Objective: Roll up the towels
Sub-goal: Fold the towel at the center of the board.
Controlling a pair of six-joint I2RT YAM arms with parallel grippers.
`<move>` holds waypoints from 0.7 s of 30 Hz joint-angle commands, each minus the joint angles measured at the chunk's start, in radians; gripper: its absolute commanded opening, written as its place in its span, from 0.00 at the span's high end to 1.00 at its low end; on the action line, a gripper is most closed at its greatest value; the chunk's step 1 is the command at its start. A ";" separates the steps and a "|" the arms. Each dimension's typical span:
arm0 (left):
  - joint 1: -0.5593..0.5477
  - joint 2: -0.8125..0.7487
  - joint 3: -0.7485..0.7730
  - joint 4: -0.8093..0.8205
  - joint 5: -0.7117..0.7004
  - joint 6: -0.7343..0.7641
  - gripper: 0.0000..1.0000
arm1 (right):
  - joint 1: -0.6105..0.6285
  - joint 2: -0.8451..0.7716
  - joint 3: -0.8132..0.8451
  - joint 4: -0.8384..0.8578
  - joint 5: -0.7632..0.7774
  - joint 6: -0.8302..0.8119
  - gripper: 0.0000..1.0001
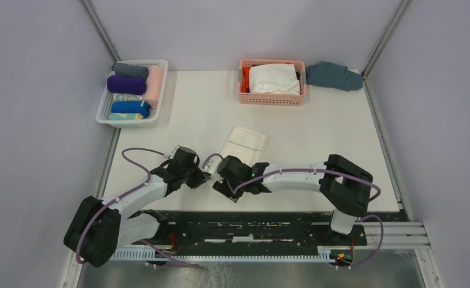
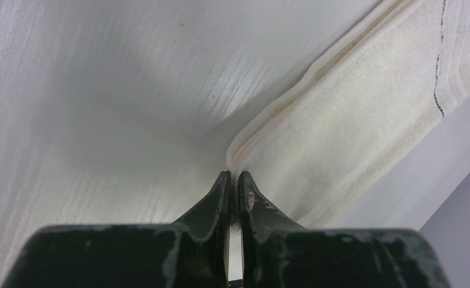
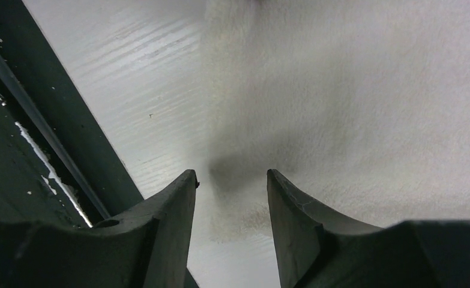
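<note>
White table (image 1: 340,132) | cream towel (image 1: 244,143) flat | left gripper (image 2: 233,175) jaws together at corner, hold unclear | right gripper (image 3: 231,175) jaws apart over edge | corners should be pinched level before rolling.

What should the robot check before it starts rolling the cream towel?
1. Cream towel lying flat on the table: ok.
2. Both hands at the towel's near edge: ok.
3. Left hand shut at the towel's corner: ok.
4. Corner really pinched between its fingers: cannot tell.
5. Right hand gripping the edge: not ok, it is open over the cloth.
</note>
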 commanded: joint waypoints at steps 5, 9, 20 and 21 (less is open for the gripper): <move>-0.003 -0.017 0.037 -0.015 -0.030 -0.063 0.96 | 0.019 0.030 -0.028 -0.019 0.020 -0.008 0.45; -0.003 -0.018 0.043 -0.031 -0.041 -0.065 0.96 | 0.033 0.048 -0.039 -0.047 0.053 0.000 0.46; -0.002 -0.017 0.069 -0.062 -0.071 -0.075 0.97 | 0.036 0.050 -0.058 -0.056 0.077 0.008 0.70; -0.003 -0.016 0.072 -0.068 -0.076 -0.076 0.97 | 0.035 0.044 -0.061 -0.054 0.065 0.006 0.74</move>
